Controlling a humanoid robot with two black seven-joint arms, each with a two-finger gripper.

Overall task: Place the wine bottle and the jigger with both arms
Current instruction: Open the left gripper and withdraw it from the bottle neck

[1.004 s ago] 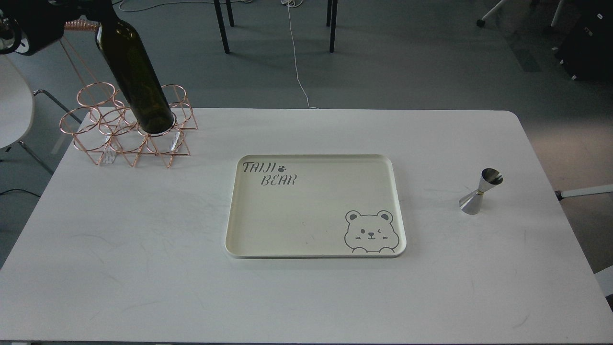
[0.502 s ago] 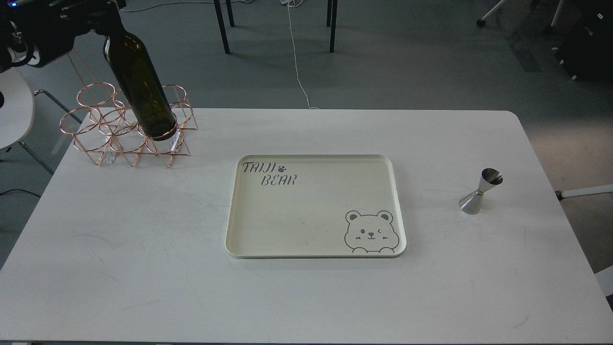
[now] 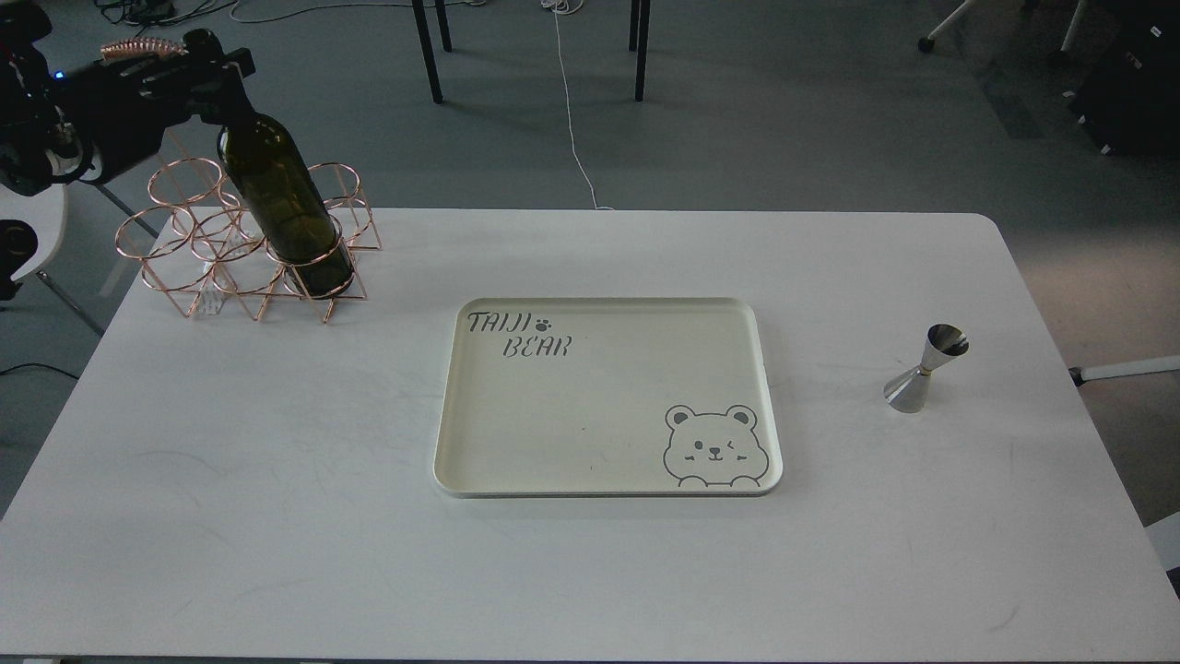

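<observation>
Upper left: our left gripper (image 3: pixel 217 69) pinches the wine bottle (image 3: pixel 281 207) by its neck, base inside a ring of the copper rack (image 3: pixel 184 267). Risk: bottle tips if released tilted (looks leaning). Jigger (image 3: pixel 925 369) sits right, untouched; right gripper unseen.

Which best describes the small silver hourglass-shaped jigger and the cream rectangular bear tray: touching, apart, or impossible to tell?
Apart. The head view shows the small silver hourglass-shaped jigger standing right of the cream rectangular bear tray, with bare white tabletop between them.
</observation>
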